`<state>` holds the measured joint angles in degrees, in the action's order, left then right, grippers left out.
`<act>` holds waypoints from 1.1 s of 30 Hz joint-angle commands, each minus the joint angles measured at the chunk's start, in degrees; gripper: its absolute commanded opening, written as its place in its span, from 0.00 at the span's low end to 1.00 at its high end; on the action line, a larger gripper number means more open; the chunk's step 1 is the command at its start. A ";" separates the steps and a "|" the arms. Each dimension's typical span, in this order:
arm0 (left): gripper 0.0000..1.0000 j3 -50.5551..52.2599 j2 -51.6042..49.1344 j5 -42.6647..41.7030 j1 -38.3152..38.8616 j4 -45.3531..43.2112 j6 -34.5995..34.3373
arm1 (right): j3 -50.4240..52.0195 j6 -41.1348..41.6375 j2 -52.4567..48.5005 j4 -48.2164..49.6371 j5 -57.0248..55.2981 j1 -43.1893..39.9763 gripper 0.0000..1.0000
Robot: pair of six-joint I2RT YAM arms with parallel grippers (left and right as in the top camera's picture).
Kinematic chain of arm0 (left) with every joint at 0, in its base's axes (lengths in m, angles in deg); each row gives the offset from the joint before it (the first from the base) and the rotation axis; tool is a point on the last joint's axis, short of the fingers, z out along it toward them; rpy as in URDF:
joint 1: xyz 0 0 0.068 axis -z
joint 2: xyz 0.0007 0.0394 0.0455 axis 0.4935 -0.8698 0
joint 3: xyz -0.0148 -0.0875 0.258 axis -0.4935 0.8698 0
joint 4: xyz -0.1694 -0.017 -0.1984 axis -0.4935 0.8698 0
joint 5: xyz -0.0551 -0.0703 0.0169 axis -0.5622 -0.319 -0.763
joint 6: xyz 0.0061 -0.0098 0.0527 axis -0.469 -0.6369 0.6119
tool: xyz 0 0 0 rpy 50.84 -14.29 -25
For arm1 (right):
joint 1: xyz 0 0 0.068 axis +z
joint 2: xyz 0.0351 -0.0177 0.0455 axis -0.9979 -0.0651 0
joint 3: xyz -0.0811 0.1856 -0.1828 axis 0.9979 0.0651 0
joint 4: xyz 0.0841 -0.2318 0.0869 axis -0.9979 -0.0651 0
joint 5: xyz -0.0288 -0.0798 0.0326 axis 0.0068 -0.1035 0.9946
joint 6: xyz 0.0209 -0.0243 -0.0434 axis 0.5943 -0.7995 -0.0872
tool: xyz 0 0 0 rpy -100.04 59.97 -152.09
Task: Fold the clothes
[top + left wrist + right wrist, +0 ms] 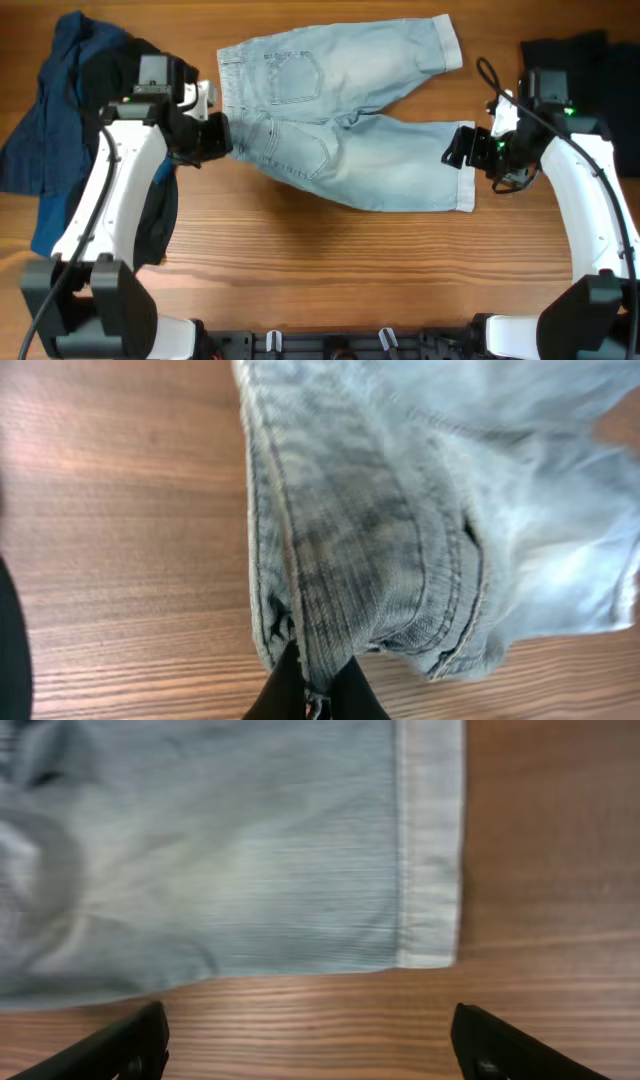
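Pale-blue denim shorts (340,130) lie spread mid-surface toward the far edge — the first fold is being set up. Left jaws pinch the waistband (290,560); right jaws gape open just short of the near leg's cuff (430,840), which they likely must grip next.

Left claw (305,682) clamped on shorts (380,540) — right claw (310,1042) spread wide, empty

White arms (100,190), black joints (190,138) (black cables (487,72))
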<state>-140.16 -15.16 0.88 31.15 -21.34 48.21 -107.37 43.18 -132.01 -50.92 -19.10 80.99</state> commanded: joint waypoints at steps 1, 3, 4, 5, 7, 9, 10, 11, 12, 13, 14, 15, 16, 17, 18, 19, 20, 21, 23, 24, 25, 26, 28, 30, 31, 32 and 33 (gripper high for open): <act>0.04 -0.74 0.28 -0.48 -0.42 -0.24 -1.38 | 3.98 2.34 -0.48 0.74 -3.34 0.35 0.93; 0.04 -0.72 0.20 -0.48 -0.42 -0.42 -1.38 | 5.51 2.56 -0.48 1.86 -3.56 0.35 0.93; 0.04 -0.72 0.20 -0.48 -0.42 -0.44 -1.36 | 6.62 2.89 -0.48 2.78 -3.56 0.35 0.94; 0.04 -0.72 0.20 -0.48 -0.44 -0.46 -1.36 | 7.21 3.21 -0.48 3.23 -3.58 0.35 0.94; 0.04 -0.72 0.20 -0.46 -0.42 -0.66 -1.36 | 8.81 3.32 -0.52 4.50 -3.58 0.35 0.93; 0.04 -0.72 0.20 -0.46 -0.42 -0.83 -1.33 | 10.60 4.26 -0.55 6.12 -4.37 0.35 0.89; 0.04 -0.72 0.20 -0.46 -0.44 -0.85 -1.36 | 11.91 6.19 -0.55 7.19 -6.25 0.35 0.88; 0.04 -0.72 0.20 -0.46 -0.44 -0.85 -1.33 | 13.00 7.17 -0.55 8.24 -7.48 0.35 0.85; 0.04 -0.72 0.20 -0.46 -0.44 -0.85 -1.33 | 13.92 8.02 -0.55 9.14 -8.24 0.35 0.84; 0.04 -0.72 0.20 -0.44 -0.44 -0.85 -1.29 | 15.12 8.68 -0.55 10.40 -8.76 0.35 0.82; 0.04 -0.72 0.20 -0.44 -0.42 -0.85 -1.14 | 16.26 9.51 -0.55 11.47 -9.14 0.35 0.82; 0.04 -0.72 0.20 -0.24 -0.44 -0.83 -1.16 | 17.38 9.88 -0.57 12.66 -9.22 0.35 0.82; 0.04 -0.72 0.20 -0.09 -0.44 -0.83 -1.16 | 18.40 10.27 -0.59 13.73 -9.38 0.35 0.82; 0.04 -0.72 0.20 -0.02 -0.44 -0.83 -1.14 | 19.10 10.99 -0.59 14.53 -9.79 0.35 0.82; 0.04 -0.72 0.20 -0.02 -0.44 -0.87 -1.14 | 19.87 11.13 -0.61 15.58 -9.88 0.35 0.82; 0.04 -0.72 0.20 -0.02 -0.44 -1.03 -1.14 | 20.48 11.15 -0.68 16.68 -9.94 0.35 0.82; 0.04 -0.72 0.20 -0.02 -0.44 -1.18 -1.16 | 20.94 11.34 -0.76 17.68 -10.03 0.35 0.81; 0.04 -0.72 0.20 0.00 -0.44 -1.42 -1.14 | 21.18 11.37 -0.85 18.25 -10.03 0.35 0.80; 0.04 -0.72 0.17 0.00 -0.44 -1.90 -1.16 | 22.03 11.32 -0.87 19.93 -10.03 0.35 0.77; 0.04 -0.72 0.17 -0.02 -0.42 -2.10 -1.16 | 22.49 11.32 -0.87 20.68 -10.03 0.35 0.75; 0.04 -0.72 0.15 0.00 -0.42 -2.16 -1.16 | 22.88 11.32 -0.87 21.14 -10.01 0.35 0.72; 0.04 -0.72 0.15 0.00 -0.44 -2.14 -1.16 | 23.65 11.30 -0.87 22.25 -9.94 0.35 0.70; 0.04 -0.72 0.15 0.57 -0.42 -2.21 -1.18 | 24.81 11.30 -0.87 23.61 -9.70 0.35 0.65; 0.04 -0.72 0.11 1.77 -0.42 -2.21 -1.20 | 25.92 11.30 -0.87 24.72 -9.55 0.35 0.61; 0.04 -0.72 0.11 2.29 -0.44 -2.21 -1.18 | 26.45 11.30 -0.87 25.11 -9.51 0.35 0.58; 0.04 -0.72 0.11 2.62 -0.42 -2.21 -1.18 | 26.88 11.30 -0.87 25.35 -9.29 0.35 0.56; 0.04 -0.72 0.11 2.93 -0.44 -2.21 -1.20 | 27.36 11.32 -0.87 25.73 -9.14 0.35 0.56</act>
<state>-140.36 -15.05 1.65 31.11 -23.13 47.62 -81.69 54.11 -132.01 -25.93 -27.91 80.99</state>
